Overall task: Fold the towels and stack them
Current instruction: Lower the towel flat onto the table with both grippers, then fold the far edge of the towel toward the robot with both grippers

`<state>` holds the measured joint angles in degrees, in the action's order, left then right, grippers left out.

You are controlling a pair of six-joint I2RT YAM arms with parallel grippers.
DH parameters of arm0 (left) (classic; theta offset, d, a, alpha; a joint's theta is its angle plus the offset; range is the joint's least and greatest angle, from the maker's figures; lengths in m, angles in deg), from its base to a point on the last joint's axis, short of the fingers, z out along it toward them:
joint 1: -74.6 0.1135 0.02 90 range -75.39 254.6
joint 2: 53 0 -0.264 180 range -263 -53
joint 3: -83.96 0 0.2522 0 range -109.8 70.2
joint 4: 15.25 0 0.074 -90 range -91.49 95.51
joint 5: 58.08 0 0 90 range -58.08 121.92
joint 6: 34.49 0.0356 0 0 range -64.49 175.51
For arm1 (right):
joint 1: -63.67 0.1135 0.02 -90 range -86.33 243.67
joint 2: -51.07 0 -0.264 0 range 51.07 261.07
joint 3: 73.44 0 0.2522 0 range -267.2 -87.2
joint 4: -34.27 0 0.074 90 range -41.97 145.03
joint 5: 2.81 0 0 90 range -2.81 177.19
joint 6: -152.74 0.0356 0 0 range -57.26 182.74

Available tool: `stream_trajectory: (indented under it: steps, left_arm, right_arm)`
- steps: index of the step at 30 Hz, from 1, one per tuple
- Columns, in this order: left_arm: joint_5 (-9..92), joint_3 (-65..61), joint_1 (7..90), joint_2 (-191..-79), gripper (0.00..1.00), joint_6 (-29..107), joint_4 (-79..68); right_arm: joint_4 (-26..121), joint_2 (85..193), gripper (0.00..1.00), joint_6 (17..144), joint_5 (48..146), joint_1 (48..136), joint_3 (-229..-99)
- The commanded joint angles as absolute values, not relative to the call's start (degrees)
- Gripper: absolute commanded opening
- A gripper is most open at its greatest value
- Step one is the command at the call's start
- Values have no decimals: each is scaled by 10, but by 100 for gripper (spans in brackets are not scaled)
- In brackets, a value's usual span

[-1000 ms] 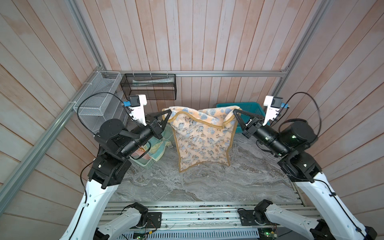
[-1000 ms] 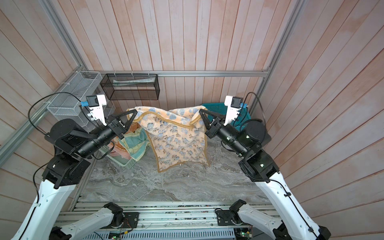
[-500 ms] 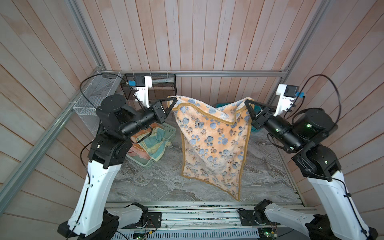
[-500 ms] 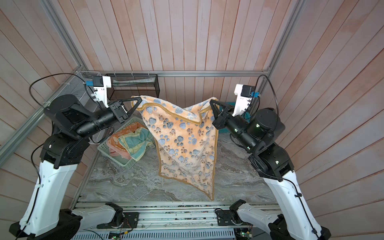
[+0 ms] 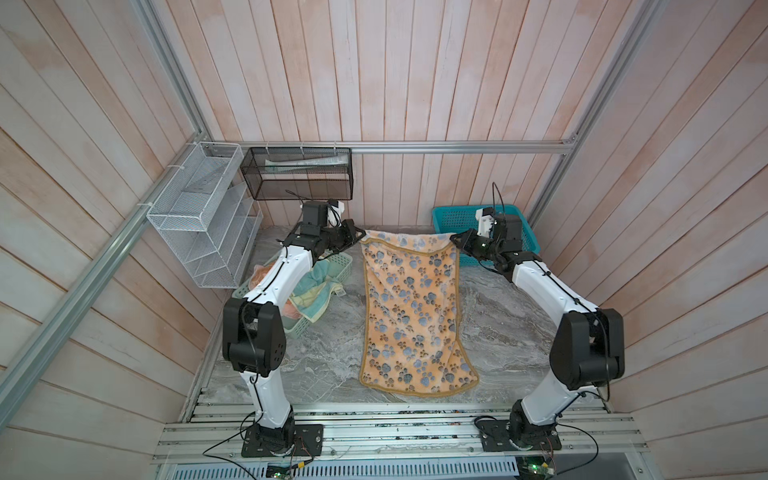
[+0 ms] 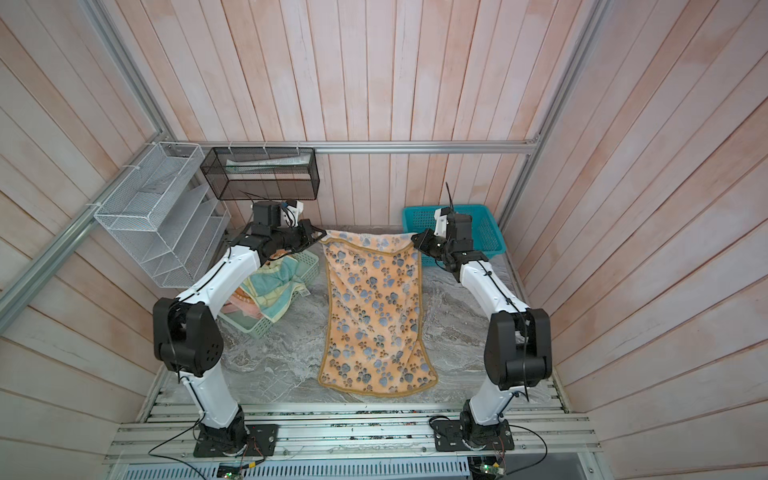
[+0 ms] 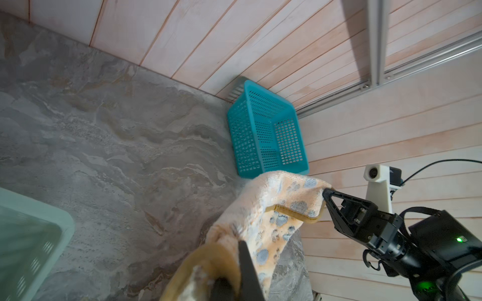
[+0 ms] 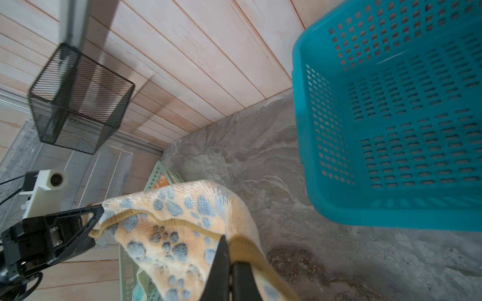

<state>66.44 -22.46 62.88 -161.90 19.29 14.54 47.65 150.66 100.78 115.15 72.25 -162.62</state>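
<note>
The paw-print towel (image 5: pixel 411 307) is seen at the centre of both top views, spread lengthwise on the grey table (image 5: pixel 498 324). Its near edge lies flat toward the bottom of the frame, and its far edge is lifted off the surface. The far left corner is pinched in the clenched left gripper (image 5: pixel 361 235), the far right corner in the clenched right gripper (image 5: pixel 454 240). Left of centre, other towels (image 5: pixel 311 297) are heaped in the mint-green basket (image 5: pixel 338 266). The teal basket (image 5: pixel 455 216) is set right of centre, against the back wall.
</note>
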Motion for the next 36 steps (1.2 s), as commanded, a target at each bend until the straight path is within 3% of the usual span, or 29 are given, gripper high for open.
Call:
stream_trajectory:
  steps: [1, 6, 12, 20, 25, 26, 27, 30, 32, 36]
  left_arm:
    - [675, -197, 636, -1622, 0, 194, 38]
    - [695, -120, 636, -1602, 0, 189, -23]
    - [710, 23, 632, -1529, 0, 155, -73]
    - [672, 181, 599, -1445, 0, 162, -32]
    - [649, 219, 582, -1427, 0, 182, 1]
    - [645, 222, 579, -1430, 6, 187, 8]
    - [639, 222, 576, -1433, 16, 191, 15]
    - [623, 223, 575, -1428, 34, 200, 32]
    - [609, 223, 574, -1414, 40, 205, 41]
    - [581, 223, 574, -1386, 42, 220, 68]
  right_arm:
    - [370, 1525, 0, 1032, 1180, 717, -1624]
    - [367, 1537, 0, 1024, 1196, 714, -1617]
    - [410, 1480, 0, 1005, 1212, 708, -1543]
    - [499, 1400, 0, 968, 1258, 671, -1401]
    - [581, 1406, 0, 908, 1278, 666, -1404]
    - [604, 1421, 0, 887, 1287, 665, -1413]
    - [635, 1435, 3, 869, 1287, 665, -1427]
    - [661, 1454, 34, 854, 1263, 665, -1428]
    - [650, 1433, 45, 862, 1231, 667, -1410]
    - [636, 1378, 54, 873, 1171, 669, -1378]
